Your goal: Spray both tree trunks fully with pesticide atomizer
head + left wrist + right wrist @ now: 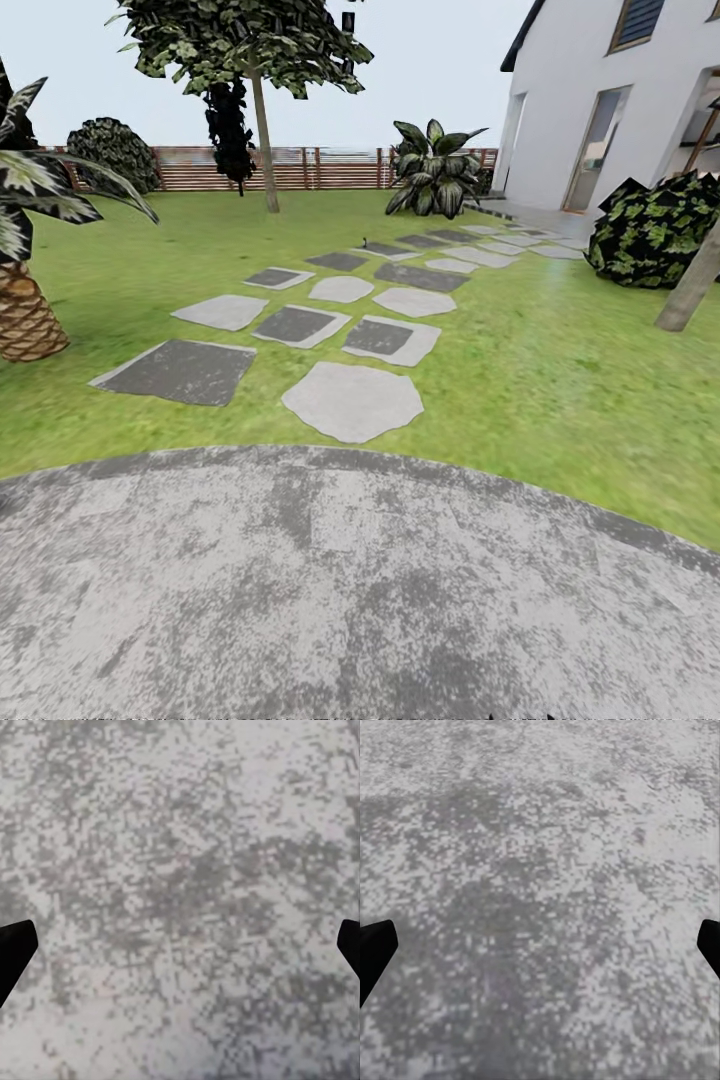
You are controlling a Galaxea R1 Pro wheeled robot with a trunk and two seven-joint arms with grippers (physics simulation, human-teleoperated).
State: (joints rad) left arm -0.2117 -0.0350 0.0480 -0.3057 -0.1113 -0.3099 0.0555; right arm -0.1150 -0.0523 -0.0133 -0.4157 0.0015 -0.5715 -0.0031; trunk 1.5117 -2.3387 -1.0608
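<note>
A mottled grey paved circle is filling the lower half of the head view, with the lawn and grey stepping stones running toward the white house at upper right. One tree is standing at upper centre before the fence; a second pale trunk is leaning at the right edge. The left gripper and right gripper are hanging over the paving, jaws wide apart and holding nothing.
</note>
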